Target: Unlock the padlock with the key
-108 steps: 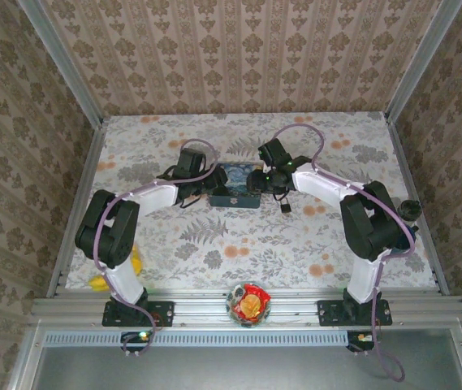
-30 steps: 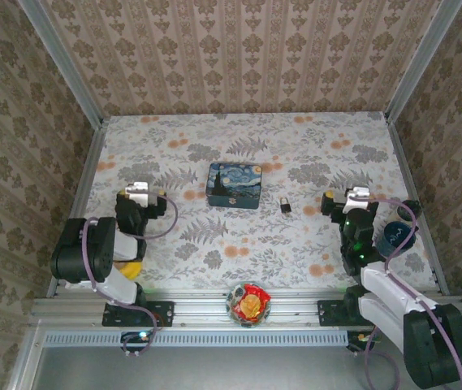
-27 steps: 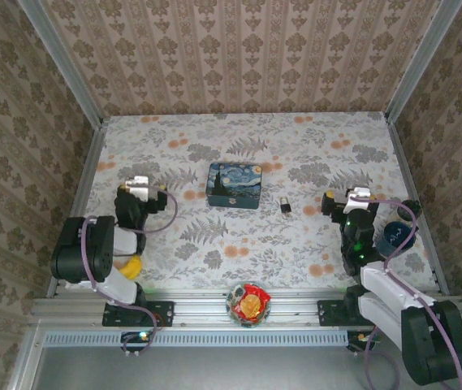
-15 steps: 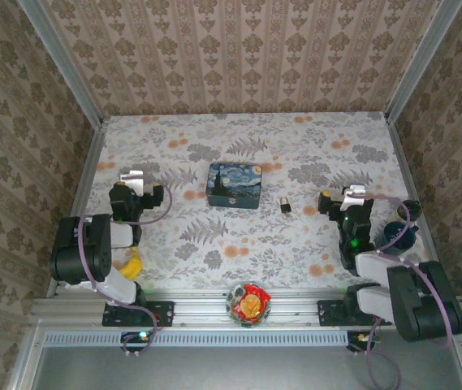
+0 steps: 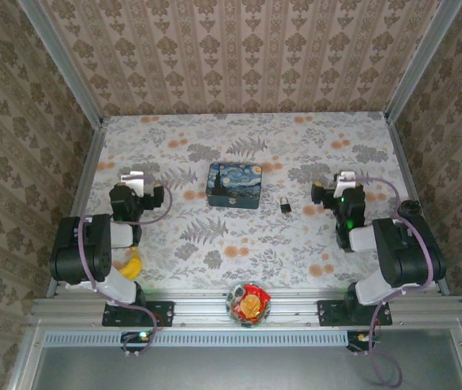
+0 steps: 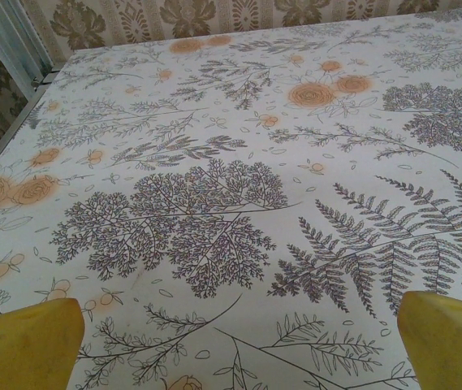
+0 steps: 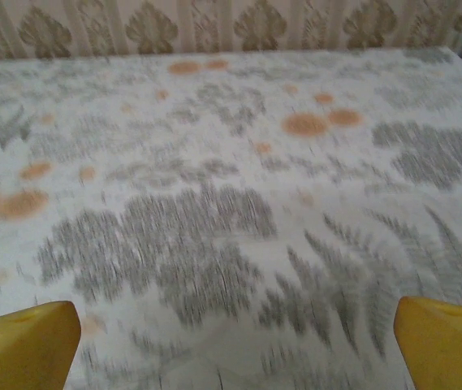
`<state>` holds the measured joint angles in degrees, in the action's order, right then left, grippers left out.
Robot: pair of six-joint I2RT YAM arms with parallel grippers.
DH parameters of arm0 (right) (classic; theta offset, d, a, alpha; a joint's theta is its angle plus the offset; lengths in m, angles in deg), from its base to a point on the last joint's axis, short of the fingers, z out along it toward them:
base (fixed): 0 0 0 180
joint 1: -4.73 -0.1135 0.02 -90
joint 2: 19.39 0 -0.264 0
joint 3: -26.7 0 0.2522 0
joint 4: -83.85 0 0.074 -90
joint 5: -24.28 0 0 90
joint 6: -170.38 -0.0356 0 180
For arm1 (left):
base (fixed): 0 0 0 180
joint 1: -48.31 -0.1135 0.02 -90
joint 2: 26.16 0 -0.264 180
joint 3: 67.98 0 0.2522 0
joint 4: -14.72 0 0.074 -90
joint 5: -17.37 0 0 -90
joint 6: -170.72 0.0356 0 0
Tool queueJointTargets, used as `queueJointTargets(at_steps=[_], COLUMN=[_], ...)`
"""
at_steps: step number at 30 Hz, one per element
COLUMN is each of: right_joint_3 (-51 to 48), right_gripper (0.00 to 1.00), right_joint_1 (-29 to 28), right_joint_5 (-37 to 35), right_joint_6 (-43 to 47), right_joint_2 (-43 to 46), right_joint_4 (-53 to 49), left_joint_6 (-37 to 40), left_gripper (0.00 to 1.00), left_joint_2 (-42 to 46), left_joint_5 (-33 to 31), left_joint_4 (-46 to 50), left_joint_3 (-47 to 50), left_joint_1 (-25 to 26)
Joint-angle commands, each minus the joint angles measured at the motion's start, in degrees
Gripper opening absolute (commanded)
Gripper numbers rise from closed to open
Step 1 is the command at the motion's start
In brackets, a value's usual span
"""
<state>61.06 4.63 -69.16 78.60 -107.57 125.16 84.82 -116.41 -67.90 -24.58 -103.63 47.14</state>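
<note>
1. In the left wrist view, the left gripper (image 6: 239,345) has its yellow fingers (image 6: 23,345) spread wide, with bare floral tablecloth (image 6: 214,203) between them.
2. The right wrist view is blurred; the right gripper (image 7: 239,345) gapes just as wide and holds nothing.
3. The top view places the padlock (image 5: 285,206) on the cloth between the blue box (image 5: 235,184) and the right gripper, apart from both.
4. Its long axis runs roughly away from the arm bases; the far end bears the shackle.
</note>
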Motion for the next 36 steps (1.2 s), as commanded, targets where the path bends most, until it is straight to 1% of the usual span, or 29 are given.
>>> queueJointTargets(at_steps=[1, 4, 11, 36], right_joint_3=[1.88, 1.72, 2.04, 1.99], right_gripper=[1.00, 1.00, 1.00, 1.00], right_joint_1=[2.73, 2.91, 2.12, 2.12], right_joint_5=[13.47, 14.96, 13.20, 13.20], right_joint_6=[0.50, 1.08, 1.43, 1.43], right_joint_2=[0.69, 0.65, 0.77, 0.73], right_joint_4=[-4.62, -4.29, -5.06, -4.97], left_joint_6=[-0.85, -0.76, 0.12, 0.08], left_gripper=[1.00, 1.00, 1.00, 1.00], left_joint_2=[1.05, 1.02, 1.05, 1.02], left_joint_5=[0.37, 0.37, -0.34, -0.43], left_joint_4=[-0.18, -0.22, 0.15, 0.15], left_joint_3=[-0.26, -0.28, -0.43, -0.46], left_joint_1=[0.11, 0.07, 1.05, 1.04])
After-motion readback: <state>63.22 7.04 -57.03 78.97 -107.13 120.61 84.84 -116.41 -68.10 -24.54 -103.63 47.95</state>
